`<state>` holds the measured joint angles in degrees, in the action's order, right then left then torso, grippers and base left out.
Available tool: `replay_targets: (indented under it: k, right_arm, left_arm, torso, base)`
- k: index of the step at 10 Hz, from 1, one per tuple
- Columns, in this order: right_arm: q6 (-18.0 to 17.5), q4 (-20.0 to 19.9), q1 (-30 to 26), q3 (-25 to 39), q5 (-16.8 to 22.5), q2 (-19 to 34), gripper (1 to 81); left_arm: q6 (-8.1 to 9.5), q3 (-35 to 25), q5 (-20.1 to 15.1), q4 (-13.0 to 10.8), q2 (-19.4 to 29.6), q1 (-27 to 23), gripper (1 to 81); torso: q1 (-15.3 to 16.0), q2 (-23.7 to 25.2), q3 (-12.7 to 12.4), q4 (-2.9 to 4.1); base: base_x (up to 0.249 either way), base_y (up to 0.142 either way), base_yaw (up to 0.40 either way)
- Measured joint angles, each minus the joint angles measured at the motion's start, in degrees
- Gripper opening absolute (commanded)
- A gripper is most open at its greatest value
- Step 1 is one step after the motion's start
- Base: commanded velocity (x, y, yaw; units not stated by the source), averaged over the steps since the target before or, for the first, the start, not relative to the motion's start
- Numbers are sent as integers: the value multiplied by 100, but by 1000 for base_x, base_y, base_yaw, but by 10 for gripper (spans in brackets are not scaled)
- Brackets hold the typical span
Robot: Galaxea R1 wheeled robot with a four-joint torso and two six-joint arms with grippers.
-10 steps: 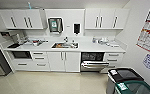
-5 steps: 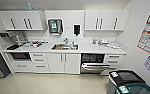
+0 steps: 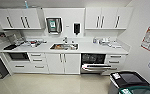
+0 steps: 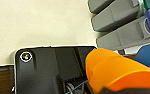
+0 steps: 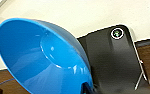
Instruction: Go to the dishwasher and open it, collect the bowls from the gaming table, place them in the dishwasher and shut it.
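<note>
step: carrying bowls to dishwasher (image 3: 93,63), which sat under the tabletop (image 3: 86,48) right of the sink (image 3: 64,46), door partly open | left wrist: orange bowl (image 4: 116,70) close up; right wrist: blue bowl (image 5: 41,57) close up | pincer grip on either: cannot tell | next: you needed to close in and pull door fully down

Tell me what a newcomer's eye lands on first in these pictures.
The dishwasher stands open under the white counter, right of the sink, its door dropped partway. Up close, a blue bowl looms large in the right wrist view and an orange bowl in the left wrist view.
</note>
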<state>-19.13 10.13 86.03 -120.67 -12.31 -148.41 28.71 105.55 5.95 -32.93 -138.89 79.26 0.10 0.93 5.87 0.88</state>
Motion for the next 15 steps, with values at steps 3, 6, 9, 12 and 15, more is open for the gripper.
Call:
replay_targets:
  k: [3,6,9,12,15]
  right_arm:
    - [2,1,93,-2,38,67,10]
    - [0,1,66,-2,30,43,10]
    - [0,1,66,-2,33,63,10]
    - [0,1,66,-2,35,56,10]
    - [2,1,63,-2,33,59,10]
  left_arm:
    - [0,-1,-15,0,-55,56,10]
    - [-2,-1,0,0,-20,54,10]
    - [-2,-1,2,0,-23,56,10]
    - [-2,-1,0,0,-15,56,10]
    - [-2,-1,2,0,-20,56,10]
  torso:
    - [-7,2,0,0]
    - [-5,2,0,0]
    - [-7,2,0,0]
    - [-7,2,0,0]
    - [-7,2,0,0]
  base:
    - [99,0,0]
    - [99,0,0]
    - [99,0,0]
    - [107,0,0]
    - [111,0,0]
